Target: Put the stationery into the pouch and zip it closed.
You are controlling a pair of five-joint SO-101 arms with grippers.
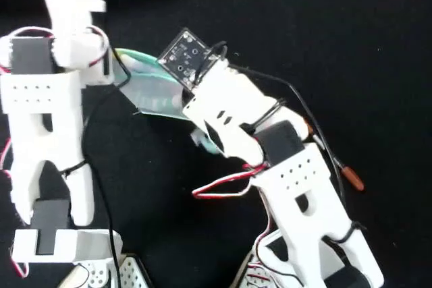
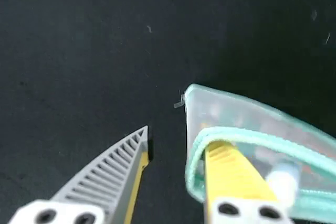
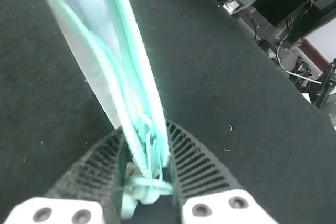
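From above, the pouch (image 1: 158, 96), clear plastic edged with a mint-green zip, lies aslant on the black worktop (image 1: 337, 45) between the two arms. One end reaches towards the left arm (image 1: 47, 99). The other end runs under the right arm (image 1: 229, 106), which leans across it from the near right, its camera board uppermost. A pen (image 1: 347, 173) with an orange-brown tip lies on the worktop to the far side of the right arm, well apart from the pouch. A loop of red wire (image 1: 223, 183) hangs beside that arm's middle joint.

In the left wrist view, the left gripper (image 2: 176, 140) stands with its fingers spread apart. The yellow-faced finger (image 2: 231, 171) lies at the pouch's green-rimmed mouth, and I cannot tell if it is inside the mouth or only against it. The grey ribbed finger (image 2: 121, 171) is off to the side over bare worktop, clear of the pouch corner. A pale, rounded item (image 2: 283, 179) shows through the plastic just beside the yellow finger.

In the right wrist view, the right gripper (image 3: 147, 129) is clamped on the end of the pouch. Both black ribbed fingers press the green zip tape, and the zip pull (image 3: 149, 184) sits between them close to the palm. The pouch stretches away from the gripper, standing on edge above the worktop. Cables and dark equipment (image 3: 283, 3) lie beyond the worktop's far edge.
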